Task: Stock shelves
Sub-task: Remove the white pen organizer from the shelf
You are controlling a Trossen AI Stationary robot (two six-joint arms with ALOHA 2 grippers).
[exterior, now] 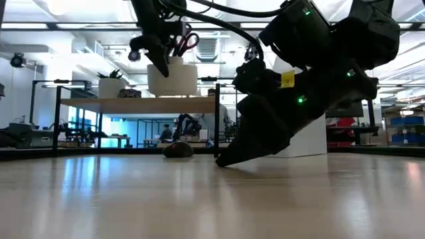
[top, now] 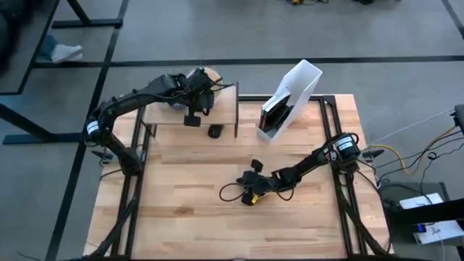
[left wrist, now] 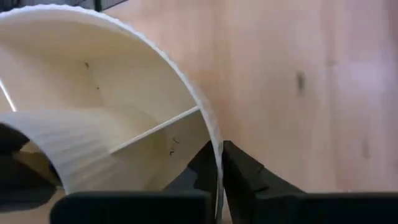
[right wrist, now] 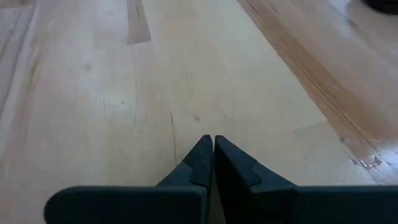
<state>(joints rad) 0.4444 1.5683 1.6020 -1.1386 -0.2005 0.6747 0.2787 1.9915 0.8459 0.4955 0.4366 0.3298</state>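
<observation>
Shelves point(top: 190, 112) stand at the desk's far left edge, long axis running along that edge. Left gripper point(left wrist: 219, 163) is over the shelf top, fingers pinching the rim of a white ribbed cup point(left wrist: 134, 99), which holds scissors point(exterior: 186, 42) and sits on or just above the board; cannot tell which. Left arm reaches in from the desk's left side, elbow bent. Right gripper point(right wrist: 212, 148) waits low on the desk's middle, fingers pressed together, empty. Small dark object point(top: 214, 131) lies just beside the shelf's front edge.

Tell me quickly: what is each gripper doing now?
Left gripper: closed on the rim of the white ribbed cup.
Right gripper: closed, empty, at the tabletop.
</observation>
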